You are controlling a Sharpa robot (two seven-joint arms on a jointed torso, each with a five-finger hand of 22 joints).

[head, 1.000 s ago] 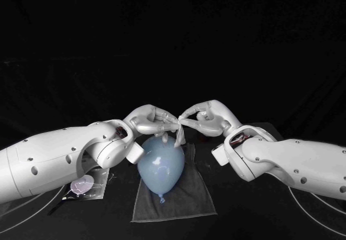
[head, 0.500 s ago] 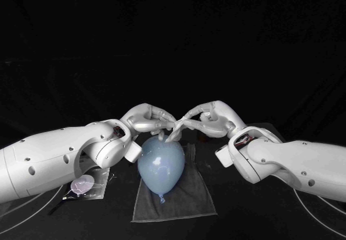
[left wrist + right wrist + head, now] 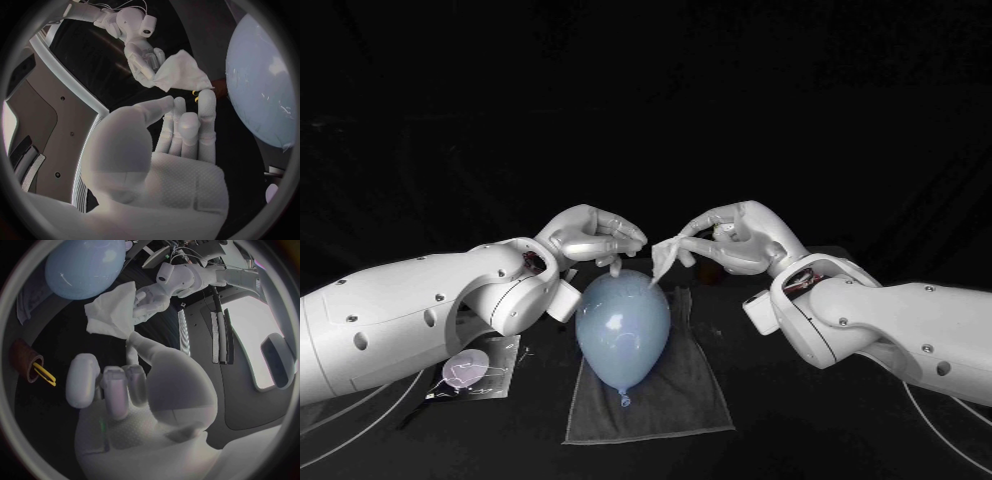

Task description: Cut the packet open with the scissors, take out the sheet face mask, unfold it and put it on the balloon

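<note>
A pale blue balloon point(image 3: 622, 320) lies on a grey cloth point(image 3: 661, 405), knot toward me. Just past the balloon's far end, my right hand point(image 3: 733, 240) pinches a crumpled white sheet mask point(image 3: 662, 256), which hangs from its fingertips. The left wrist view also has the mask point(image 3: 181, 72), and so does the right wrist view point(image 3: 112, 310). My left hand point(image 3: 596, 240) hovers a short way from the mask with fingers curled and nothing in them. The cut packet point(image 3: 473, 372) lies near my left forearm.
A brown holder point(image 3: 26, 362) with yellow-handled scissors point(image 3: 44, 375) stands behind the balloon near my right hand. Cables run along the table's front corners.
Both hands held the mask together earlier. The left hand has let go and the hands have drawn apart, leaving the mask in the right hand.
</note>
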